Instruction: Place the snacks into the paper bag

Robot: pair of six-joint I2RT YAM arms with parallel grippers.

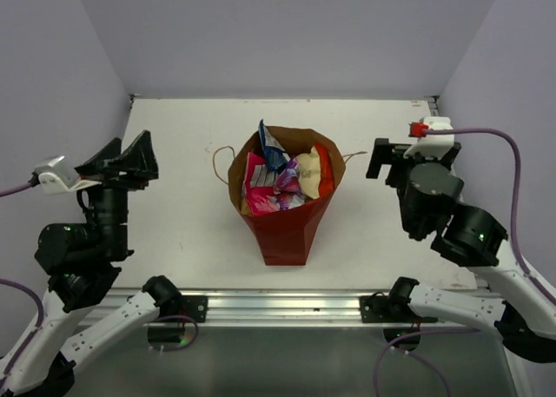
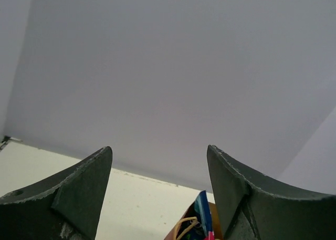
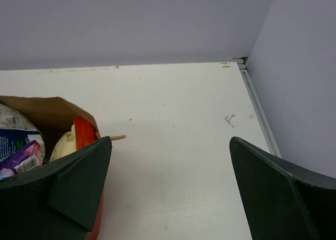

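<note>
The red paper bag [image 1: 287, 230] stands upright at the table's middle with its brown mouth open. Inside it show the pink-magenta packet [image 1: 255, 175], the blue-white one [image 1: 270, 150], the purple-silver one [image 1: 287, 185], the tan one [image 1: 307, 166] and the orange-red one [image 1: 324, 171]. The small red triangular packet is not in view. My left gripper [image 1: 130, 159] is open and empty, raised to the left of the bag. My right gripper [image 1: 393, 159] is open and empty to the right of the bag. The right wrist view shows the bag's rim [image 3: 48, 110] and the orange-red packet [image 3: 84, 132].
The bag's cord handles [image 1: 222, 160] hang out on both sides. Lilac walls close the table at the back and both sides. A metal rail [image 1: 287, 305] runs along the near edge. The left wrist view shows the blue-white packet [image 2: 202, 211] low between my fingers.
</note>
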